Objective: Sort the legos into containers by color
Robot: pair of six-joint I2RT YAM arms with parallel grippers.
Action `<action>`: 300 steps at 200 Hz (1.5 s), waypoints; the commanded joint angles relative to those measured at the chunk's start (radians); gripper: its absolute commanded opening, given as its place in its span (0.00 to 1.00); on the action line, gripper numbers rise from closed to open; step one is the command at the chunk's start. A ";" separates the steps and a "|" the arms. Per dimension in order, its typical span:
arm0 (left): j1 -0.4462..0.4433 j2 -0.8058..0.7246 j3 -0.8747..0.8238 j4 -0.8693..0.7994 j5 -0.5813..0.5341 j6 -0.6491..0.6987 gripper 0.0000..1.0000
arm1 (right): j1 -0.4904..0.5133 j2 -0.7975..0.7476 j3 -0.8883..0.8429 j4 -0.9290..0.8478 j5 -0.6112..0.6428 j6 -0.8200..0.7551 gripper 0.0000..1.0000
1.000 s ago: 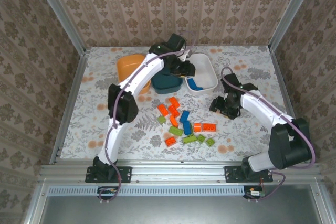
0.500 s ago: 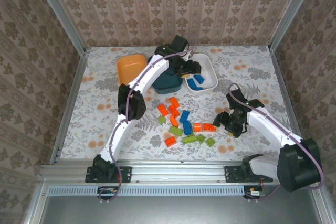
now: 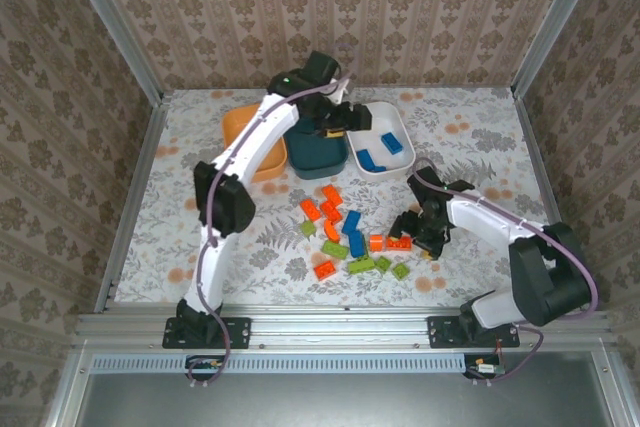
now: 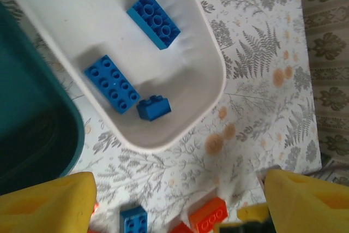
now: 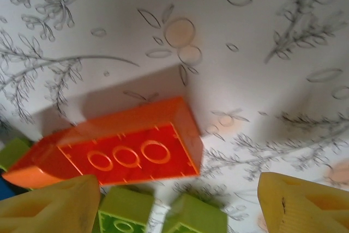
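**Top external:** We saw the left gripper poised at the far side of the table, above the spot where the teal bowl and the white bowl stood side by side. From that height we could not tell how its jaws stood. The orange bowl sat just beside the teal bowl, on its left. Three blue bricks lay inside the white bowl. Loose bricks in orange, blue and green were scattered across mid-table. The right gripper was down at the right edge of that scatter, just beside an orange brick.

**Left wrist:** The left gripper looked down with its yellow fingers spread wide and nothing between them. Beneath it we counted three blue bricks in the white bowl, with the teal bowl just beside it. Nearer the fingers, a loose blue brick and an orange one lay on the patterned table.

**Right wrist:** The right gripper also stood wide open and held nothing. The orange brick lay flat on the table just ahead of the fingertips, apart from both. Two green bricks sat close against its near side, between the fingers.
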 commanded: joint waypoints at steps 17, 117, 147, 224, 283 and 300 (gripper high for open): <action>0.043 -0.199 -0.253 0.034 -0.034 0.049 0.84 | 0.009 0.072 0.033 0.069 -0.001 0.095 0.78; 0.150 -0.553 -0.758 0.123 -0.064 0.039 0.87 | 0.015 0.248 0.208 0.026 0.050 0.053 0.68; 0.182 -0.596 -0.809 0.127 -0.072 0.036 0.88 | 0.022 0.245 0.212 -0.017 0.047 0.039 0.63; 0.203 -0.645 -0.891 0.158 -0.066 0.031 0.90 | 0.044 0.188 0.148 -0.117 0.077 0.044 0.68; 0.218 -0.668 -0.909 0.158 -0.066 0.045 0.90 | 0.083 0.246 0.173 -0.069 0.044 0.094 0.42; 0.233 -0.681 -0.921 0.151 -0.063 0.049 0.91 | 0.083 0.242 0.185 -0.079 0.064 0.099 0.36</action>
